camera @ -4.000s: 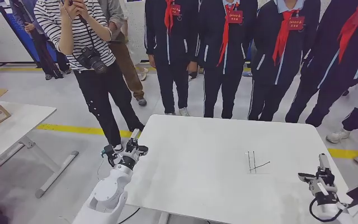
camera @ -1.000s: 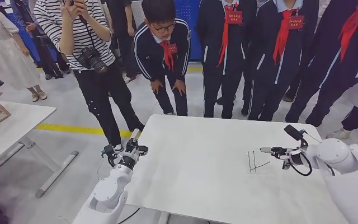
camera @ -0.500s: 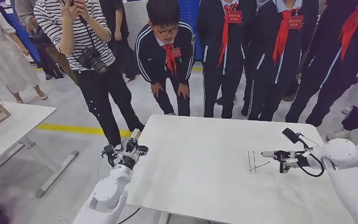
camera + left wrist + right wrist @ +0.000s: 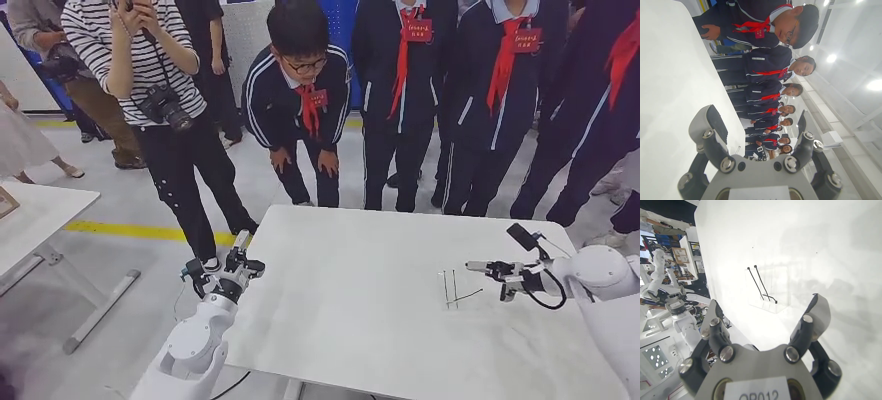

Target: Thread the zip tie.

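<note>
**Task thing.** Two black zip ties (image 4: 761, 282) stand in a clear holder (image 4: 780, 289) on the white table (image 4: 350, 300). They lean side by side with their heads up. My reading is that the holder props them upright so a head or a tail can be pinched from the side.

**Right gripper** (image 4: 766, 300). Just beside the holder, above the ties and pointing down at them. Fingers are spread wide with nothing between them. The pose looks like a line-up for a pick, with no contact yet.

**Left gripper** (image 4: 758, 110). Well apart from the holder, at the table edge on the far side from the right arm. Fingers are also wide and empty. It is probably parked until there is a tie to receive.

**Hard to make out.**
- The holder walls are nearly lost against the table, and from the top view the ties seem to stand free.
- A short dark piece crosses the ties at the holder's base. I cannot tell whether it is a third tie or a bent tail.
- The head slots are too small to see, so I cannot tell which way they face.
</note>
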You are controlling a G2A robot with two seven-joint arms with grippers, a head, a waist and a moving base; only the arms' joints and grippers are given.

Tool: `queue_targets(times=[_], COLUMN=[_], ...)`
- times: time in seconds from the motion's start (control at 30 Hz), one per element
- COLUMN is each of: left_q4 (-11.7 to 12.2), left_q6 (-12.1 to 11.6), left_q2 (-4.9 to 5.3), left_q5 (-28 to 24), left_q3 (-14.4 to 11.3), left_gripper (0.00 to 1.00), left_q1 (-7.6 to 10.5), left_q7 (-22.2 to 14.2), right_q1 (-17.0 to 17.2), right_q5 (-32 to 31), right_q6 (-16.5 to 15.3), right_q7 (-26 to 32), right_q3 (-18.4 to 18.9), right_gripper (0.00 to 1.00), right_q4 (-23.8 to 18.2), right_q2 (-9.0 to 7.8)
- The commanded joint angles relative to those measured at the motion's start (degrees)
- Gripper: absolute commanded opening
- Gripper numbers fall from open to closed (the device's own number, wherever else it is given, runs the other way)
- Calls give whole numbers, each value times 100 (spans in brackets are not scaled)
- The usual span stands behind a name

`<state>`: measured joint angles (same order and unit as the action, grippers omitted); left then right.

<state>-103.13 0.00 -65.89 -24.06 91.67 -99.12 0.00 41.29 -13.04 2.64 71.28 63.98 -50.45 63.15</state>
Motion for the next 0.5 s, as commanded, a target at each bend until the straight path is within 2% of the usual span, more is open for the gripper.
queue_targets(times=[0.0,0.2,0.23,0.27,0.3,0.47], left_q4=[0,0,0,0,0,0], left_q6=[0,0,0,0,0,0], left_q2=[0,0,0,0,0,0], left_q5=[0,0,0,0,0,0], left_q3=[0,0,0,0,0,0], left_gripper=[100,100,100,100,100,100], left_q1=[0,0,0,0,0,0], left_q7=[0,0,0,0,0,0], right_q1=[0,115,126,125,140,124], right_q5=[0,23,28,-26,-51,-233], right_q6=[0,-125,-137,-112,-74,164], right_q7=[-1,-27,20,22,41,70], right_q3=[0,31,43,47,45,-41], right_gripper=[100,100,84,59,48,42], right_q4=[0,-149,-163,-178,-206,-181], right_q2=[0,-34,-44,-57,-66,-78])
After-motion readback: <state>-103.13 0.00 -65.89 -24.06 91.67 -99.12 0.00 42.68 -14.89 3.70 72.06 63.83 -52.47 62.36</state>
